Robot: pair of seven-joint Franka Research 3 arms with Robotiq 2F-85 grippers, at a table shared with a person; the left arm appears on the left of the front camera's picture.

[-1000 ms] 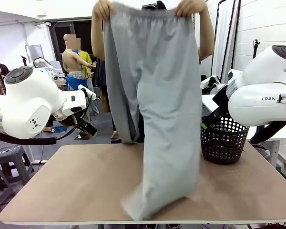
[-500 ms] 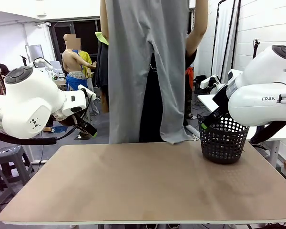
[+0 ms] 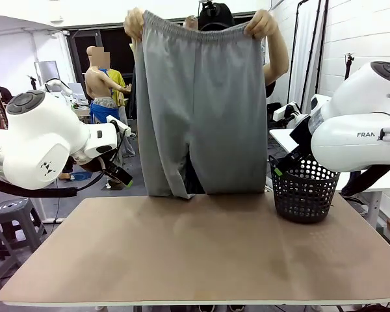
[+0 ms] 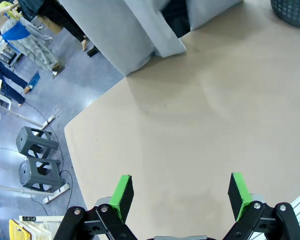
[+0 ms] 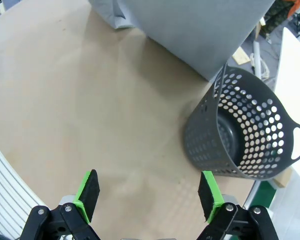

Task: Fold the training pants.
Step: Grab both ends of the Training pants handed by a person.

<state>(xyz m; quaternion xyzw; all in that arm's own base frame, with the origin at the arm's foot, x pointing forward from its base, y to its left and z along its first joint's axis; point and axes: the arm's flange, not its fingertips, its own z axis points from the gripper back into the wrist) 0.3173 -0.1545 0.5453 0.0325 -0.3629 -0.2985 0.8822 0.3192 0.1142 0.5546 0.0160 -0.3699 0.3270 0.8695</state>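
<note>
A person at the far side holds the light grey training pants [image 3: 201, 104] up by the waistband with both hands [image 3: 260, 24]. The legs hang down, and their ends meet the far table edge. Those leg ends appear at the top of the left wrist view as training pants [image 4: 135, 30] and of the right wrist view as training pants [image 5: 190, 25]. My left gripper [image 4: 180, 192] hovers open over bare tabletop, far from the cloth. My right gripper [image 5: 149, 196] is open too, above the table beside the basket. Both arms rest at the table's sides in the front view.
A black mesh basket [image 3: 303, 190] stands at the table's far right, also seen as basket [image 5: 250, 135] in the right wrist view. The brown table [image 3: 201, 253] spreads wide in front. Grey stools [image 4: 37, 160] stand on the floor past the left edge.
The person lifted the pants off the table and raised them high, then lowered them a little. The waistband is back in view and the leg ends hang at the far edge. Both arms stayed still.
</note>
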